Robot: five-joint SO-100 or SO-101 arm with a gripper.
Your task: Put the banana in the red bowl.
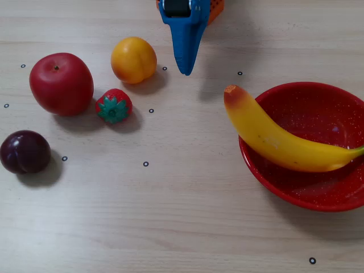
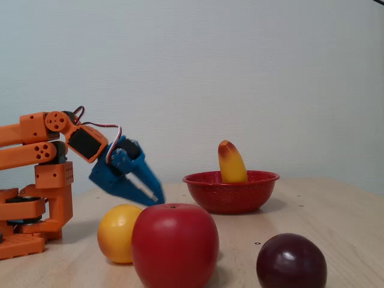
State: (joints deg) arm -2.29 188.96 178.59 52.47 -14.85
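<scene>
Both fixed views show my pincer (image 1: 186, 69) empty and clear of everything. From above, its blue fingers come together into one narrow point reaching down from the top edge, just right of the round yellow-orange fruit (image 1: 133, 59). From the side, my pincer (image 2: 157, 200) hangs low over the wooden table (image 2: 336, 216) with its fingers drawn close together, nothing between them, the orange arm (image 2: 42, 150) folded behind it at the left. The banana (image 1: 278, 139) lies in the red bowl (image 1: 318, 196) at the right of the view from above. Its green stem end rests against the far right rim and its orange-red end pokes out over the left rim. From the side, that orange-red end of the banana (image 2: 231, 162) rises above the red bowl (image 2: 231, 195). Left of my pincer sit a red apple (image 1: 61, 83), a strawberry (image 1: 114, 106) touching or just beside it, and a dark plum (image 1: 24, 151) lower down.
</scene>
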